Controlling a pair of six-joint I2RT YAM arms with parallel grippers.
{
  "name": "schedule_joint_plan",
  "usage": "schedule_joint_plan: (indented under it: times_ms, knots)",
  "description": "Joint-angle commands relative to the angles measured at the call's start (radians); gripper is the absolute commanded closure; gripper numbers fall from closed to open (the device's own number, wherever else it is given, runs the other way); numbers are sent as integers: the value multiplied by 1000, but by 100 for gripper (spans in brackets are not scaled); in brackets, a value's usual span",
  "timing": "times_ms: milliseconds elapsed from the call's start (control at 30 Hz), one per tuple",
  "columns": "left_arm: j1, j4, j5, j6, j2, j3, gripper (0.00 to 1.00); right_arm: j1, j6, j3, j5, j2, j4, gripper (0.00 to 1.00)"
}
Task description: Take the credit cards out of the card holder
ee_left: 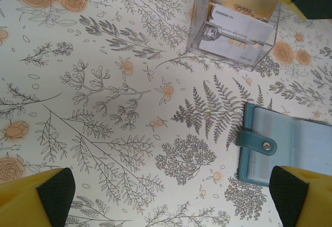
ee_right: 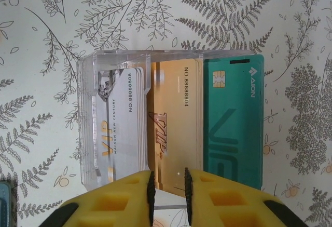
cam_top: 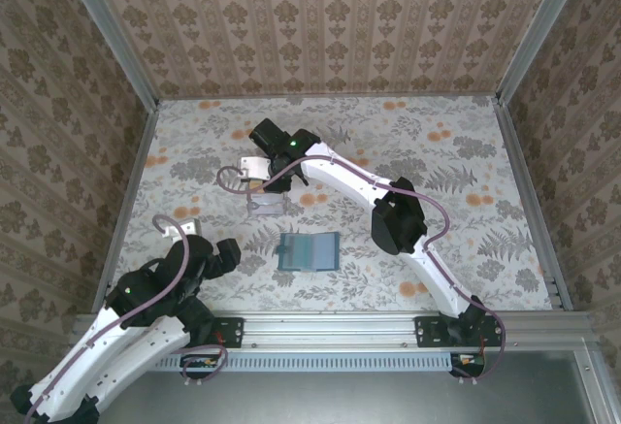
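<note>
The card holder [cam_top: 309, 250] lies open on the floral table, dark teal outside with pale blue-grey slots; its snap tab [ee_left: 258, 143] points left. Three credit cards rest side by side in a clear tray [ee_right: 85, 107]: a silver card [ee_right: 122, 128], a gold card [ee_right: 174, 123] and a teal-green card [ee_right: 231, 128]. My right gripper [ee_right: 168, 177] hovers over the tray's near end, jaws a narrow gap apart, the gold card's lower edge visible behind the gap, nothing pinched. My left gripper [ee_left: 174, 196] stands wide open over bare table, left of the card holder [ee_left: 290, 149].
The clear tray [cam_top: 267, 201] sits just beyond the card holder, under the right arm's wrist. Patterned walls and metal rails enclose the table [cam_top: 437, 172] on three sides. A small pale bracket [cam_top: 184, 222] is fixed to the left arm's wrist.
</note>
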Motion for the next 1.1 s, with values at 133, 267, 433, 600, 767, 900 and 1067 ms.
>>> schedule_joint_plan:
  times_ms: [133,267,433,600,767,900,1067]
  knots:
    - [10,-11,-8,-7,-14,17,0,-5,34,32,22,13,8,66]
    - [10,9,8,6,-13,8,0,-14,103,12,11,-19,47,62]
    - [10,50,43,28,-10,-5,1,-48,280,-160,-72,-157,187,59]
    - [9,180,130,67,18,-34,9,-73,516,-509,-137,-393,451,58]
    - [6,371,262,88,116,-79,24,-97,804,-832,-172,-603,640,58]
    - [-32,520,312,78,232,-113,38,-99,979,-1046,-139,-739,686,58]
    - [-135,622,264,59,372,-114,48,-99,1084,-1286,-101,-892,699,58]
